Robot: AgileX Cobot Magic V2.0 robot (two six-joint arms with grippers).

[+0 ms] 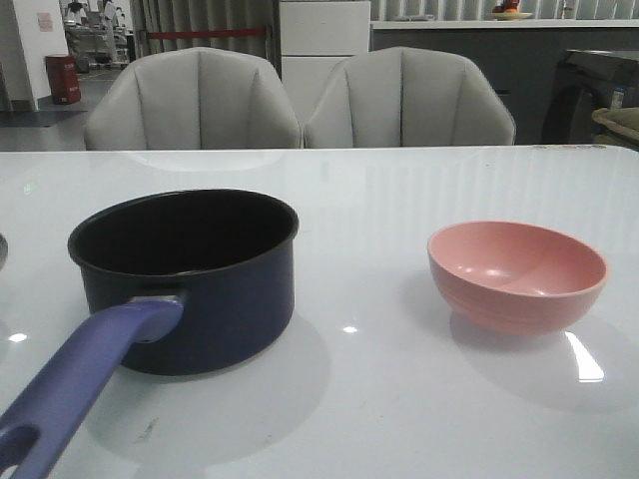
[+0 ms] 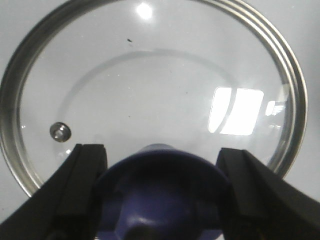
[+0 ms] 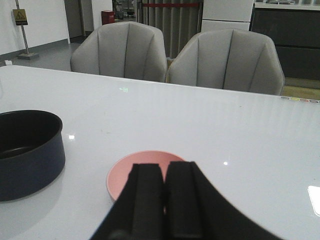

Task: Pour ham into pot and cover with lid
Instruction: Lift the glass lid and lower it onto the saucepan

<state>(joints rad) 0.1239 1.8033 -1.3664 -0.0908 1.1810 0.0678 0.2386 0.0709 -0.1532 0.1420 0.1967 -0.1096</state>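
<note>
Purple-blue long handle (image 1: pixel 85 384) of dark navy round pot (image 1: pixel 190 279) points toward the camera; left pincer (image 2: pixel 162 190) gripping glass lid's (image 2: pixel 150 85) knob (image 2: pixel 160 195); right pincer (image 3: pixel 165 197) pressed together.

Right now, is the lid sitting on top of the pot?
No, the pot stands open with its black inside showing, while the lid is held above the white table between the left gripper's fingers.
</note>
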